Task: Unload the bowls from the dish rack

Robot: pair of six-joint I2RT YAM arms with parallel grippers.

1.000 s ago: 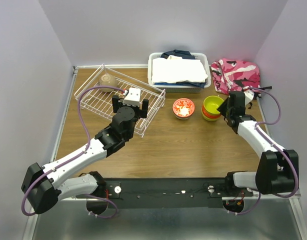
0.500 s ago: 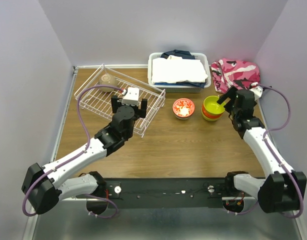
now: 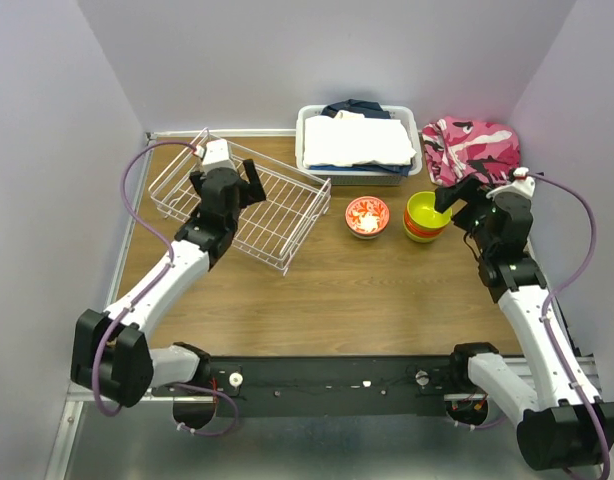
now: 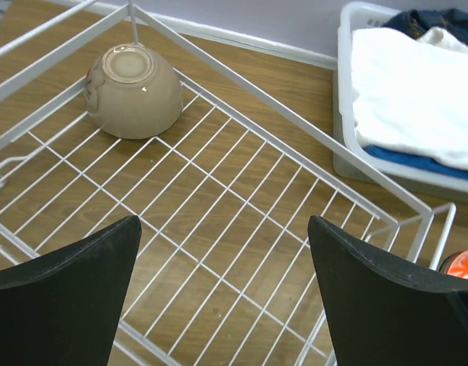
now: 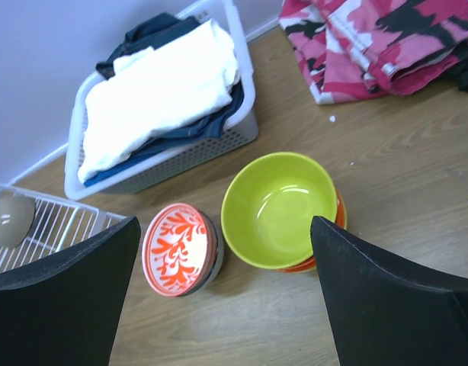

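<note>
Left gripper (image 4: 224,252): fingers wide apart, nothing between them. It hangs over the dish rack (image 4: 295,124), looking down at the wire grid bottom.

One bowl is in the rack: the taupe bowl (image 4: 133,91), upside down, foot ring up, in the far left corner right against the corner wires. My left fingers are not touching it. I see no other bowl in the rack from the left wrist view.

Right gripper (image 5: 225,229): fingers also wide apart and holding nothing. It hovers above the bowls standing on the table (image 5: 409,152) to the right of the rack.

Bowls out of the rack:
- The lime bowl (image 5: 280,206) is upright on top of a stack. The orange bowl (image 5: 310,265) shows as a rim directly under it. I can't tell how many more are in that stack.
- The red-patterned bowl (image 5: 177,248) is upright just left of the stack, close to it but not touching. A dark rim shows at its right edge. I can't tell if that is another bowl under it.

Both sit between the rack and the table's right side, just in front of the white bin (image 5: 181,164) of folded cloth. The pink camo cloth (image 5: 371,38) lies at the far right corner, apart from the bowls.
</note>
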